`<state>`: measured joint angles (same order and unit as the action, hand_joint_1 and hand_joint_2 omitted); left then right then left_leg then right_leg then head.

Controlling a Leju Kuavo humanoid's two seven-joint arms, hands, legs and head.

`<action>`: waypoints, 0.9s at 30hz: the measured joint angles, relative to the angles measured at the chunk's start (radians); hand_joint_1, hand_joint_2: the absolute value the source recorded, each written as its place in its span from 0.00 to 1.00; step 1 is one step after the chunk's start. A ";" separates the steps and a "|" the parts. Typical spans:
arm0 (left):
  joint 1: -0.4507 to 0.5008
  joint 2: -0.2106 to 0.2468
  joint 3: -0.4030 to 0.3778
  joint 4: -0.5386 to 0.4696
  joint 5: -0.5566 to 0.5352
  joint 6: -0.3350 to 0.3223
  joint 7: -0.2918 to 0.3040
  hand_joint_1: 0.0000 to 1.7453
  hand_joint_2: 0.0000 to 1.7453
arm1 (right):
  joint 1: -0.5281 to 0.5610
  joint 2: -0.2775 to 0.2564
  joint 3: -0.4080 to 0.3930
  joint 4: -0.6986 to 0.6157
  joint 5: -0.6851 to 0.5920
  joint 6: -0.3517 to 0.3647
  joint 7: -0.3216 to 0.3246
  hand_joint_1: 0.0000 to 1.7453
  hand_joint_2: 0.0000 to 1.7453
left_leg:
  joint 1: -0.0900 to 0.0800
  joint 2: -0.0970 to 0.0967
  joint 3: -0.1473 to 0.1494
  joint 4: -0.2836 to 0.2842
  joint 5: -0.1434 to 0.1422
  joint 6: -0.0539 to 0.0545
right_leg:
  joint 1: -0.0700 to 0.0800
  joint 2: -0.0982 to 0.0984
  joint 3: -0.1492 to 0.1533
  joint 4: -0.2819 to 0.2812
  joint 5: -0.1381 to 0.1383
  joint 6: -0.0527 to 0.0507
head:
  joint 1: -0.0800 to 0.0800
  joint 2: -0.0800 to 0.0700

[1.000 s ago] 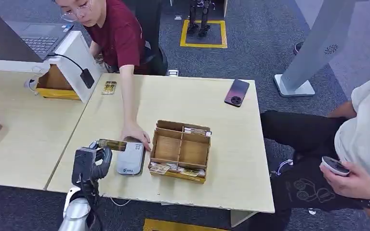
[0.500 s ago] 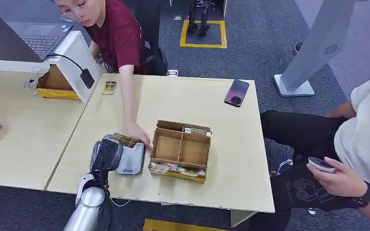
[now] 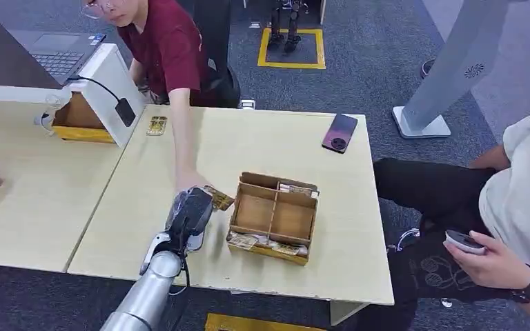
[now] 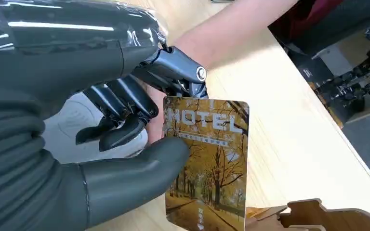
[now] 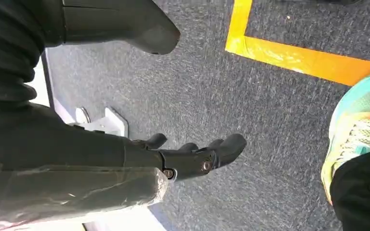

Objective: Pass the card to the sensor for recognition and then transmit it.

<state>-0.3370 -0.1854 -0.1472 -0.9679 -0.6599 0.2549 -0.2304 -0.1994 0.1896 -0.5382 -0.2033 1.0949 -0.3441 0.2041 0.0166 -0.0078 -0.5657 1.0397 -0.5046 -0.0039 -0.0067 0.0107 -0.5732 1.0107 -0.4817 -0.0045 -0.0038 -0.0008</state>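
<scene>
The left hand (image 3: 192,210) holds the card (image 4: 207,161) pinched between its thick thumb and dark fingers (image 4: 125,103), so the printed face with its autumn trees and "HOTEL" lettering stays exposed rather than buried in the palm. In the head view the card (image 3: 219,198) pokes out past the hand toward the wooden box (image 3: 274,217), a little above the worktop (image 3: 276,148). The pale grey sensor (image 4: 77,125) lies under the hand, a slice of it visible behind the fingers in the left wrist view. That suits a scan: the card is kept tilted but low near the reader's face.

A person's hand (image 3: 188,181) reaches across the worktop and rests just beside the robot's hand, probably placed there to steady the reader or to receive the card; which of the two cannot be told. The box has open compartments, with other cards lying along its near and far edges.

The right hand (image 5: 192,156) hangs over the grey carpet with its fingers loosely apart and nothing in them, kept out of the way.

The scan looks to be under way or just finishing; the handover is not yet done.
</scene>
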 joint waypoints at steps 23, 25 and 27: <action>-0.171 -0.026 -0.016 0.160 0.085 0.059 -0.055 1.00 1.00 | -0.072 -0.061 -0.108 -0.005 -0.036 0.032 0.047 0.00 1.00 | -0.001 -0.001 -0.001 0.001 0.001 0.002 | 0.000 0.000 0.000 0.000 0.002 0.002 | 0.000 0.000; -0.176 -0.020 -0.013 0.161 0.087 0.072 -0.054 1.00 1.00 | -0.072 -0.061 -0.111 -0.005 -0.032 0.032 0.047 0.00 1.00 | -0.001 -0.001 -0.001 0.001 0.001 0.002 | 0.000 0.000 0.000 0.000 0.002 0.002 | 0.000 0.000; -0.178 -0.013 -0.011 0.163 0.089 0.079 -0.053 1.00 1.00 | -0.073 -0.061 -0.113 -0.005 -0.032 0.032 0.047 0.00 1.00 | -0.001 -0.001 -0.001 0.001 0.001 0.002 | 0.000 0.000 0.000 0.000 0.002 0.002 | 0.000 0.000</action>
<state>-0.5148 -0.1987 -0.1583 -0.8045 -0.5711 0.3334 -0.2834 -0.2720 0.1289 -0.6512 -0.2079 1.0632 -0.3124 0.2514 0.0152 -0.0086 -0.5670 1.0409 -0.5033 -0.0018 -0.0069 0.0104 -0.5734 1.0111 -0.4802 -0.0024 -0.0038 -0.0008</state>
